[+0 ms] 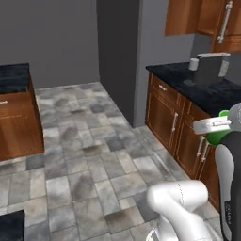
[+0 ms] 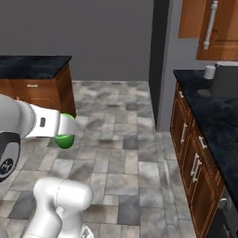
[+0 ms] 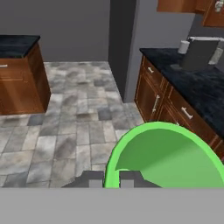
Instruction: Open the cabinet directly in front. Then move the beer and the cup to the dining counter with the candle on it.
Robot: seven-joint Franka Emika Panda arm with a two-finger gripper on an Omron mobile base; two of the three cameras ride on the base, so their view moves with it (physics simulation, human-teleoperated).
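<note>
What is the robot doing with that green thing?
The robot's gripper is shut on the rim of the green cup and holds it up in the air over the tiled floor. On one side is a black counter with a coffee machine. Another dark-topped counter stands across the floor.

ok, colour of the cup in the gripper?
Bright green cup; clearest in the hand view.

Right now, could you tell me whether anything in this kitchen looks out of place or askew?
Nothing looks spilled or damaged. The wall cabinet door stands open above the black counter, as the job needs, and the green cup is clamped at its rim in the tool, over the tiled floor.
</note>
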